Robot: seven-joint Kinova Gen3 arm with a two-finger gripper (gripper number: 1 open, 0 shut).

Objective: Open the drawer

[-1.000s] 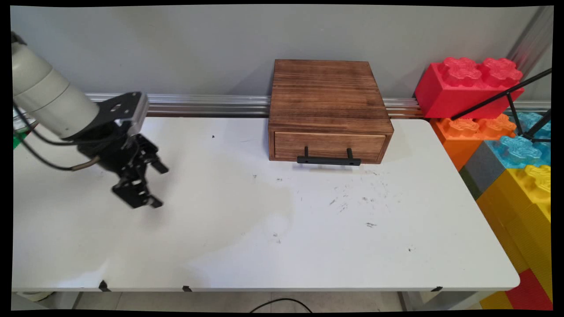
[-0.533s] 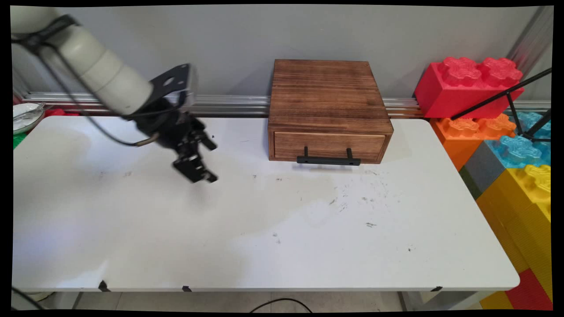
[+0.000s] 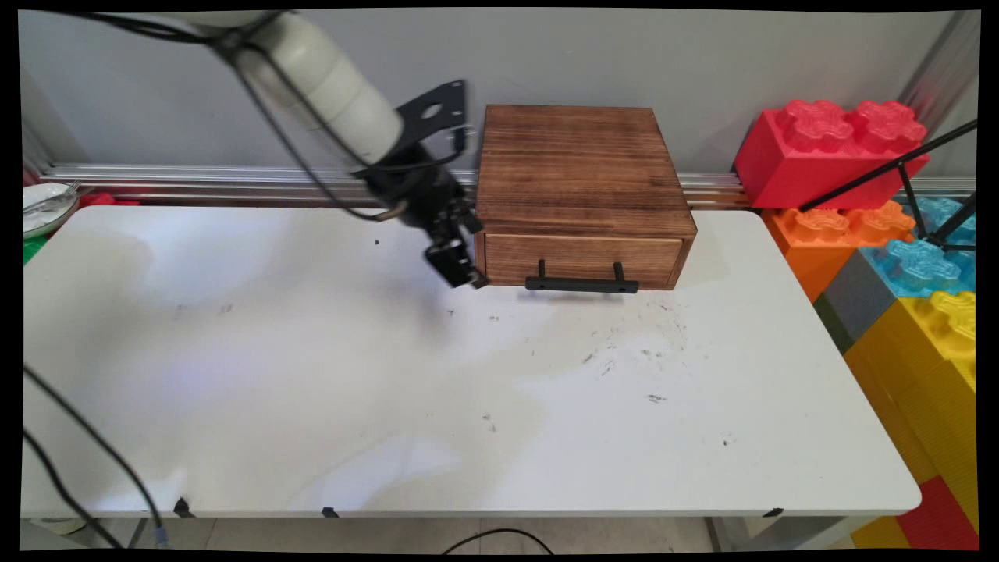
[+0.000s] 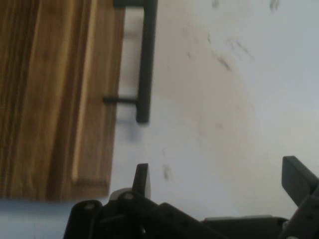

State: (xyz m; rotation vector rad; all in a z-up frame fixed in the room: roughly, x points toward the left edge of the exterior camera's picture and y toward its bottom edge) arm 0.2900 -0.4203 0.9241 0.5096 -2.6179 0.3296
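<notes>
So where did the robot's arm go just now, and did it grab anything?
The pincer swung from the table's left side toward the right and back, and is now beside the left front corner of the wooden drawer box, near its black handle. It is open and holds nothing. The box, the drawer, shut, and the big toy bricks stayed where they were.

Wooden drawer box, toy bricks and a bowl around a scuffed white surface (image 3: 312,375)

The closed drawer box (image 3: 581,187) with its black handle (image 3: 582,285) stands at the back edge; big coloured bricks (image 3: 874,226) are stacked to the right; at far left a white bowl (image 3: 43,207) holds perhaps a fork.
</notes>
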